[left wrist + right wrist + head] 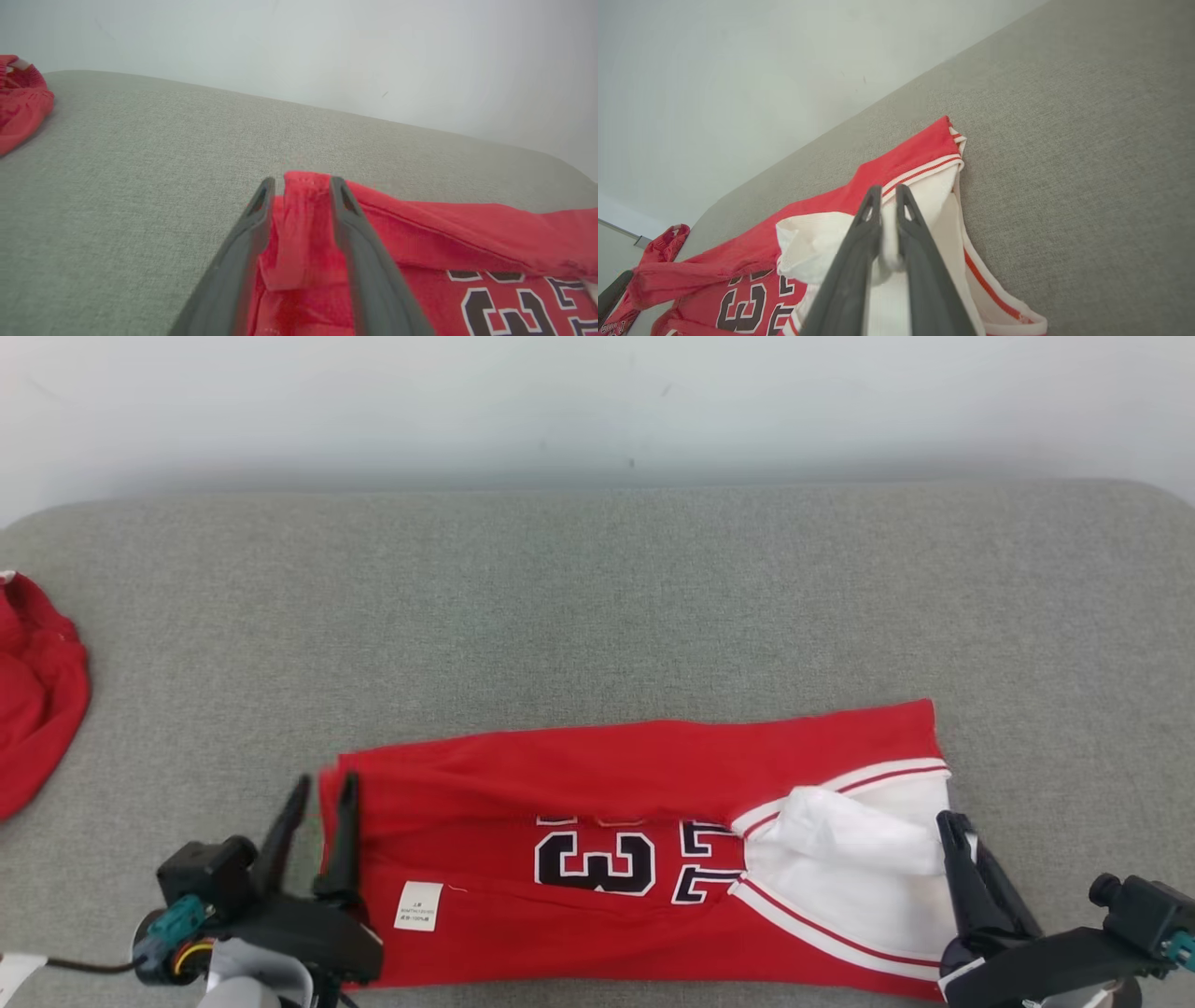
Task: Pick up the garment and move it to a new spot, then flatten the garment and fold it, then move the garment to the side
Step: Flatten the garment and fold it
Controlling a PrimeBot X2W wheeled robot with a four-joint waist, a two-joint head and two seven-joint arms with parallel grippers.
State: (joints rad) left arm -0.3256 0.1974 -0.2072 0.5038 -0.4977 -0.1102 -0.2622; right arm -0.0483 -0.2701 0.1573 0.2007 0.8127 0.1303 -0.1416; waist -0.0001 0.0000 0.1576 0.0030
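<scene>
The garment (597,775) is a red jersey with dark numbers and a white side panel, lying folded lengthwise on the grey padded surface (597,597). My left gripper (325,784) stands at its left end. In the left wrist view the fingers of the left gripper (301,184) are apart, with a raised fold of the red garment (467,233) loose between them. My right gripper (957,831) is at the jersey's right end. The right wrist view shows the right gripper (888,189) pinched shut on white fabric of the garment (896,163).
Another red cloth (37,691) lies bunched at the surface's far left edge, also visible as the red cloth (18,102) in the left wrist view. A pale wall (597,401) runs behind the surface. Bare grey padding stretches beyond and to the right of the jersey.
</scene>
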